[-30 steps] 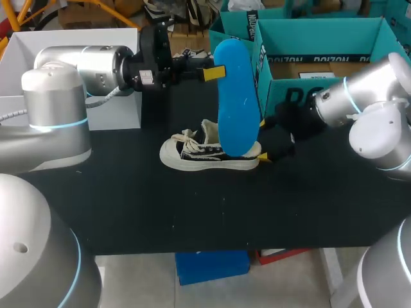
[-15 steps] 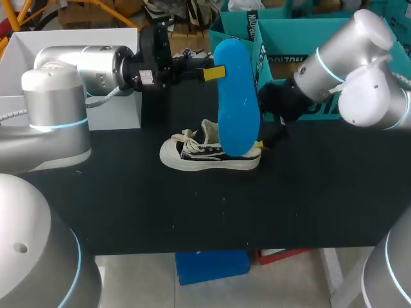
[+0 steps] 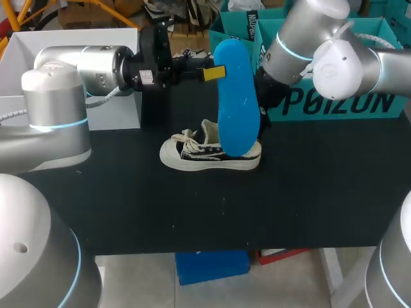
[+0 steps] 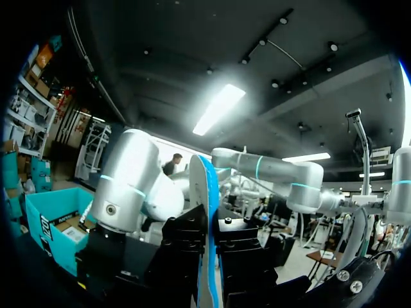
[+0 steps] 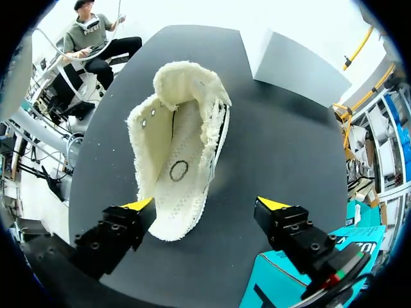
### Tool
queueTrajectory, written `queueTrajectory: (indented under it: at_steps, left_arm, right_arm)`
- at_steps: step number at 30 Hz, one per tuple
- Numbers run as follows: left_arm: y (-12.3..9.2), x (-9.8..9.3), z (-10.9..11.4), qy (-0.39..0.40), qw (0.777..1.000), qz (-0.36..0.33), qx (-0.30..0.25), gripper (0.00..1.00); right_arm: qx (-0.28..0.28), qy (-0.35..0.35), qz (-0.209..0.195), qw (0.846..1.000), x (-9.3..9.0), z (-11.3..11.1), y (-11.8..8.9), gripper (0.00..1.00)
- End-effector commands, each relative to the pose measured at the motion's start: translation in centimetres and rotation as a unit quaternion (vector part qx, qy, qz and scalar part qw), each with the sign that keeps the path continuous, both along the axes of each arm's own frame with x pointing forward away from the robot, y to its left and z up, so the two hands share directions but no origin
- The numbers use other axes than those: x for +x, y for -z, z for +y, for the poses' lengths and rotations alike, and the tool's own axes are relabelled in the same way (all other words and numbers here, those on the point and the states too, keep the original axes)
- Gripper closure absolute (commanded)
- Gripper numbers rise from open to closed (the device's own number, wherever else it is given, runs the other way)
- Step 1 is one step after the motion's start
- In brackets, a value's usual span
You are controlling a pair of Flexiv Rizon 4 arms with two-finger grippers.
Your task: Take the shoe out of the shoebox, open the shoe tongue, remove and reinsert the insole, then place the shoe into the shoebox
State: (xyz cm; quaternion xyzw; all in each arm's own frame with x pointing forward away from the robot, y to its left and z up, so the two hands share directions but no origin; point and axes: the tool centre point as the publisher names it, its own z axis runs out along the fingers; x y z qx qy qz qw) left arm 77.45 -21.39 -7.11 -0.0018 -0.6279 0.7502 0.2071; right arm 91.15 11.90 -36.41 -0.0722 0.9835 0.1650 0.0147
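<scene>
- Black flat table [image 3: 308,205]: it bears the shoe.
- Left silver robot arm [image 3: 83,64]: it lies level above the table's rear, ending in the left gripper [image 3: 213,72].
- Right silver robot arm [image 3: 321,45]: it crosses in front of the shoebox; in the head view its fingers are hidden behind the insole.
- White open box [image 3: 26,51]: it stands behind the left arm, well apart from both grippers.
- Teal cardboard shoebox [image 3: 340,102]: it stands just beside the right gripper [image 5: 205,205], at the outer side of one finger.
- Bright blue foam insole [image 3: 237,102]: it hangs upright, its upper end pinched between the left gripper's fingers, which are closed narrowly on its thin edge; its lower end dips towards the heel of the shoe.
- Cream-and-black canvas low-top shoe [image 3: 209,154] with a white rubber sole: it sits upright on the table, outside the shoebox. It lies directly under and ahead of the right gripper, whose fingers are spread wide and grasp nothing. The heel sits just beside one yellow tip, while the other tip stands apart over bare table.
</scene>
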Motion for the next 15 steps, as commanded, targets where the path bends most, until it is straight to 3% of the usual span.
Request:
queueTrajectory:
  at_steps: [1, 15]
  left_arm:
    - [0.1, -0.1, -0.1, -0.001, 1.000, -0.001, 0.000, 1.00]
    - [0.1, -0.1, -0.1, -0.001, 1.000, -0.001, 0.000, 1.00]
  right_arm:
    - [-0.079, -0.003, 0.000, 0.997, 0.7, 1.4, -0.1, 0.00]
    - [-0.111, -0.013, 0.018, 0.994, 0.7, 5.1, 1.4, 0.00]
